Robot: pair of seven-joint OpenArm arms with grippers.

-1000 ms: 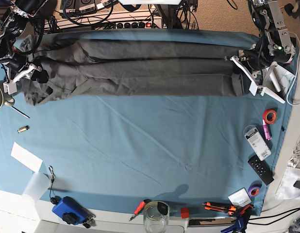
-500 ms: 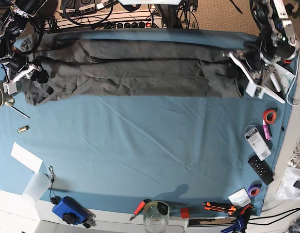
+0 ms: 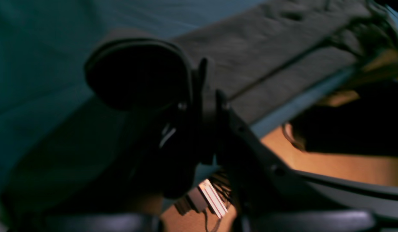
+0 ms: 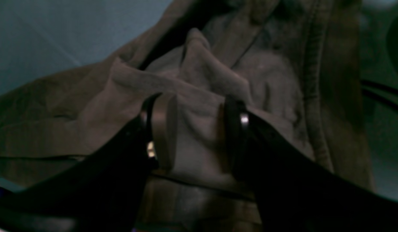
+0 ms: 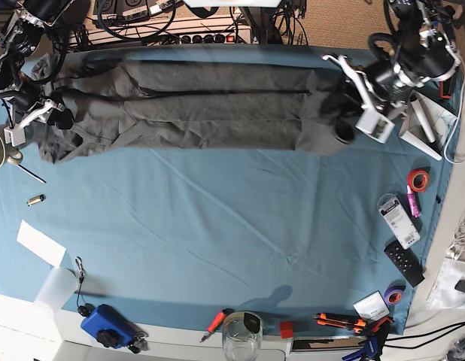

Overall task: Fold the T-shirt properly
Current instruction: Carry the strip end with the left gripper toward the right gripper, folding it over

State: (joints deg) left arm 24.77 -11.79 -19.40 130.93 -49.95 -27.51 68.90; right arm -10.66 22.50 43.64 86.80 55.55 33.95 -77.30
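Charcoal T-shirt (image 5: 195,105) lying beneath part-open right end effector (image 4: 192,129) fingers, left end effector (image 5: 345,113) grip unclear at hem

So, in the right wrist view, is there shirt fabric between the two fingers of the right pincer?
No, the grey shirt lies beneath the two dark, part-open fingers of the right pincer.

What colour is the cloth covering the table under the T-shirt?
Teal-blue, plain; the table cloth shows best in the base view, beneath the dark grey T-shirt.
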